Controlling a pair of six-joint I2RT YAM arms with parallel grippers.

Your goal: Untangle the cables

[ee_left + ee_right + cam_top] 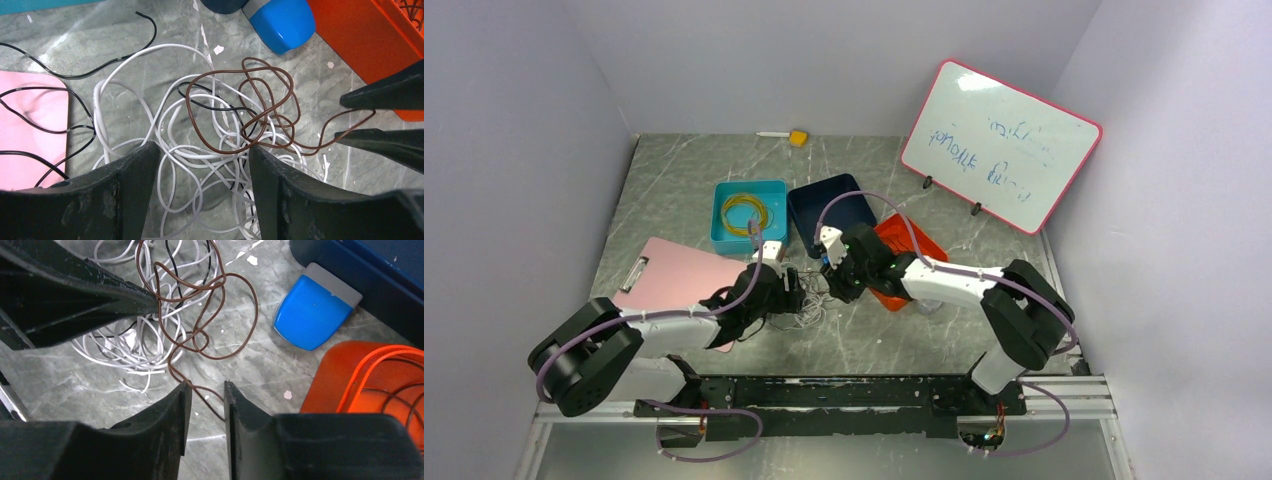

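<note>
The cables (pixel 220 135) lie in a tangled heap on the table (pixel 894 340) between the two arms. The left hand (pixel 202 147) hangs released, fingers wide over the white loops (pixel 175 150). The right hand (pixel 206 385) stands part-open around the brown cable (pixel 262 119), not pinching it.

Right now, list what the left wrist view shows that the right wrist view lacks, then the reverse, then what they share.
Left wrist only: the pink clipboard with thin black cables crossing it, and a teal tray edge.
Right wrist only: the curved rim of the orange tray.
Shared: the brown cable, the white cables, the blue block and the marbled tabletop.
</note>
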